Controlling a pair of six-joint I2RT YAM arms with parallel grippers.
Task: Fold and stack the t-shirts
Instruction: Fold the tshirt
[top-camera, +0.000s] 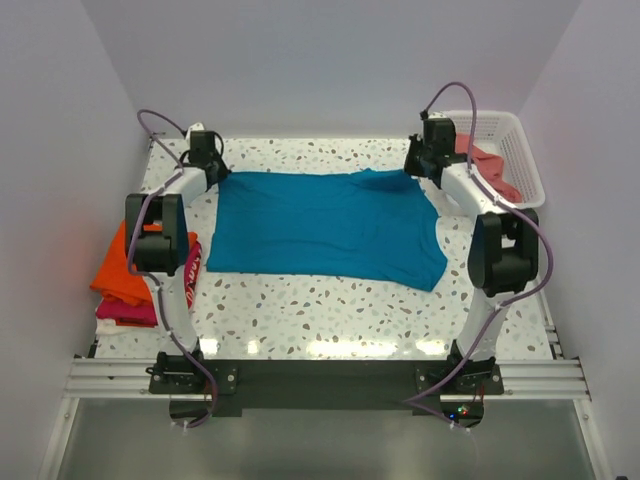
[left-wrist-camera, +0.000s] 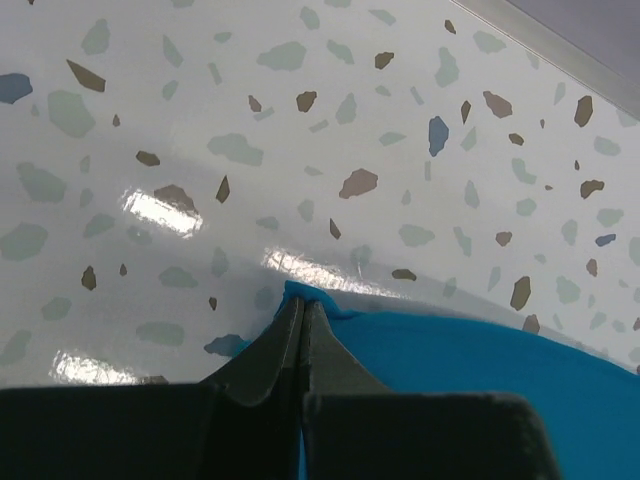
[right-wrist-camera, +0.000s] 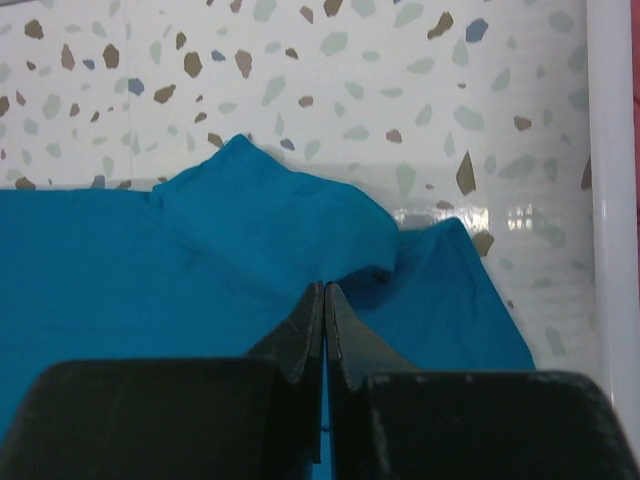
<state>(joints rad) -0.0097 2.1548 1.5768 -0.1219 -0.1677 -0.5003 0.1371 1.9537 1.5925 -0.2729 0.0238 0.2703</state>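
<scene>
1. The teal-blue t-shirt lies spread flat across the middle of the speckled table. Its long edges run left to right in the top view.
2. The left fingers are at the shirt's upper left corner. In the left wrist view they are pressed fully together. The very edge of the teal-blue t-shirt is pinched between their tips, with bare table beyond.
3. The right fingers are at the shirt's upper right corner. In the right wrist view they are also closed tight, with their tips sunk into the teal-blue t-shirt. A puckered fold of the cloth rises just past the tips, so they appear to have it nipped.
4. An orange t-shirt lies at the left edge of the top view, on top of a magenta-red t-shirt. Both are partly hidden behind the left arm.
5. A white basket stands in the upper right of the top view, just beside the right arm. A salmon-pink t-shirt is bunched inside it.
6. The wall of the white basket runs down the right edge of the right wrist view, near the shirt's corner.
</scene>
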